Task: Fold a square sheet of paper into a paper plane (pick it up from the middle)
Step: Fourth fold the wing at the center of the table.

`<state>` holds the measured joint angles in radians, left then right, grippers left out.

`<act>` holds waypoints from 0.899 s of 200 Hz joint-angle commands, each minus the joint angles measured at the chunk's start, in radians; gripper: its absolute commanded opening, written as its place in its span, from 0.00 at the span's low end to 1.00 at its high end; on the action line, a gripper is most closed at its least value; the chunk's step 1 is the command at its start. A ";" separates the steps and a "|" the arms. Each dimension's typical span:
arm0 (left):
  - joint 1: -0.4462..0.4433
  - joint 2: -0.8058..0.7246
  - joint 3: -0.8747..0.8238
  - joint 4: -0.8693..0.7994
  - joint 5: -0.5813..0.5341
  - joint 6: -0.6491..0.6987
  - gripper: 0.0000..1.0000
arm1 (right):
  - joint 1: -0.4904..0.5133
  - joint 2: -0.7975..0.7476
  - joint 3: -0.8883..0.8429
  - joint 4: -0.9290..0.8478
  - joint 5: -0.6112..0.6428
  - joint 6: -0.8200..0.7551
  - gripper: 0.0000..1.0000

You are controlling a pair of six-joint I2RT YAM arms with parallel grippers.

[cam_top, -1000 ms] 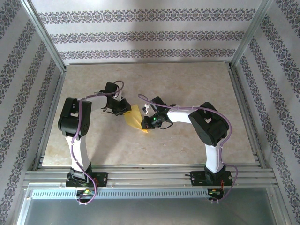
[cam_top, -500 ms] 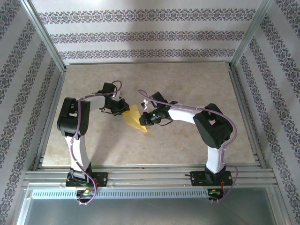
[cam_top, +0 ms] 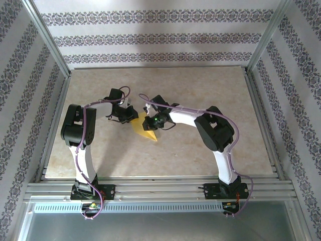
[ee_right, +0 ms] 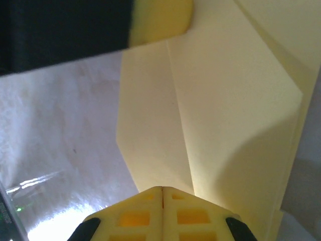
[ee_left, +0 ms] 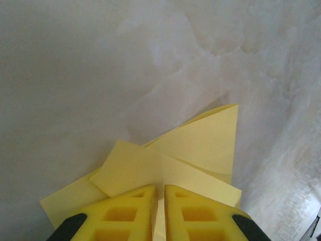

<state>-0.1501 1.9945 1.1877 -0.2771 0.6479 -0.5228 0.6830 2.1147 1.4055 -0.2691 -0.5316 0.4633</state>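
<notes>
Two right fingers (ee_right: pixel 135 218) have slid left over the paper (cam_top: pixel 144 132).

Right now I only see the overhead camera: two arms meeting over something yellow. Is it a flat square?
Observer: No. The left wrist camera shows the yellow paper folded, with flaps overlapping.
Operator: Are the right arm's pincers open?
Observer: No, the right gripper is shut, its tip at the paper beside a straight crease.
Operator: And the left?
Observer: The left gripper is all but shut, a thin slit between its fingers, over the paper's near edge; pinching or not, I cannot tell.
</notes>
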 commanded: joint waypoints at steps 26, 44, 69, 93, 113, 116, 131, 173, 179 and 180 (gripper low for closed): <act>0.021 0.036 -0.041 -0.068 -0.118 0.023 0.15 | 0.005 0.009 -0.023 -0.064 0.027 -0.027 0.02; 0.021 0.039 -0.041 -0.070 -0.120 0.022 0.15 | 0.001 -0.009 -0.073 -0.059 0.019 -0.028 0.02; 0.021 0.041 -0.042 -0.070 -0.122 0.024 0.15 | -0.014 -0.048 -0.153 -0.027 -0.009 -0.025 0.02; 0.021 0.044 -0.037 -0.072 -0.123 0.027 0.15 | -0.022 -0.094 -0.223 0.007 -0.036 -0.026 0.02; 0.021 0.045 -0.034 -0.074 -0.122 0.028 0.15 | -0.021 -0.148 -0.293 0.045 -0.060 -0.027 0.02; 0.021 0.044 -0.033 -0.075 -0.122 0.029 0.15 | -0.021 -0.157 -0.304 0.048 -0.064 -0.029 0.03; 0.021 0.043 -0.030 -0.077 -0.119 0.032 0.15 | -0.023 -0.203 -0.356 0.067 -0.073 -0.028 0.03; 0.013 -0.006 -0.003 -0.070 -0.054 0.012 0.17 | -0.040 -0.351 -0.430 0.150 -0.025 -0.031 0.06; 0.008 -0.025 0.004 -0.065 -0.036 0.004 0.19 | -0.043 -0.372 -0.435 0.176 -0.011 -0.028 0.08; 0.008 -0.029 0.007 -0.064 -0.033 0.002 0.19 | -0.043 -0.376 -0.436 0.181 -0.010 -0.026 0.08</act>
<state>-0.1501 1.9911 1.1889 -0.2779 0.6521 -0.5232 0.6559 1.8336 0.9855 -0.1680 -0.5720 0.4446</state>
